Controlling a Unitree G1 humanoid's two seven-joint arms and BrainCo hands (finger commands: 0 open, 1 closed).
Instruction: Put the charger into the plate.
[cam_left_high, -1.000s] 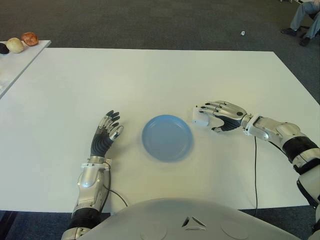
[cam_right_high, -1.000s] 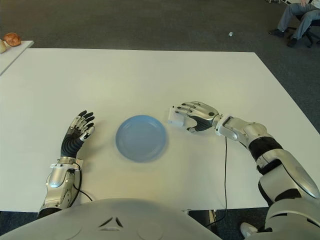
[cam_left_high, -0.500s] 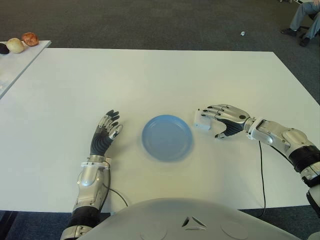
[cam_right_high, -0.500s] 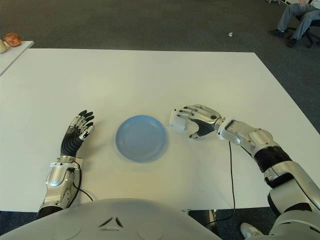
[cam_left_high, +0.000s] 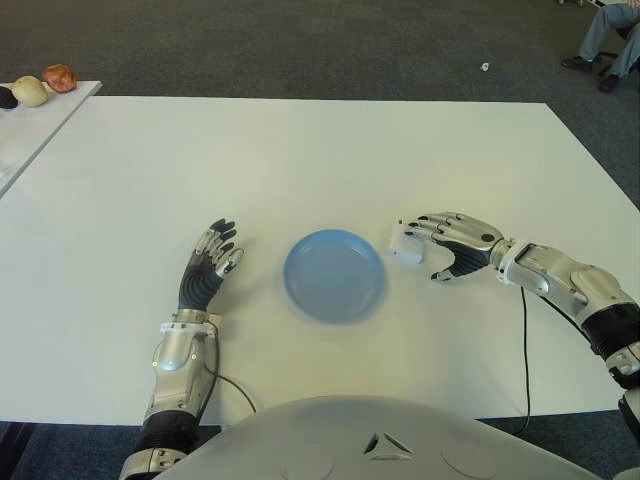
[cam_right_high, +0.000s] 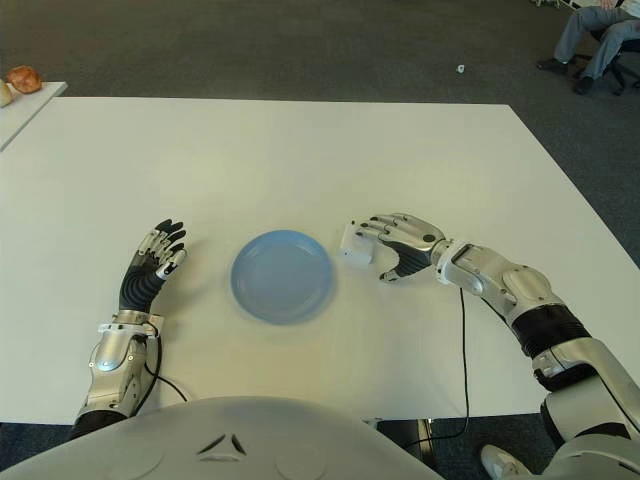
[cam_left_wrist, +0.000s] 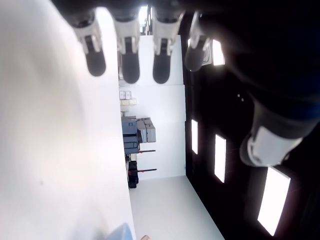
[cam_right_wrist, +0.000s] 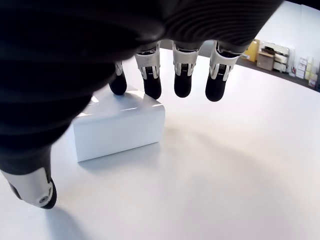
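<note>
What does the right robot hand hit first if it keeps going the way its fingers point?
The charger: the right robot hand has its fingertips over it already. Past that lies the plate.

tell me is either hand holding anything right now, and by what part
Nothing is held. The right hand hovers open over the charger; the left hand is open too.

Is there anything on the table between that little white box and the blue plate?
No. In the left eye view, only a narrow strip of bare white table separates the charger from the plate.
</note>
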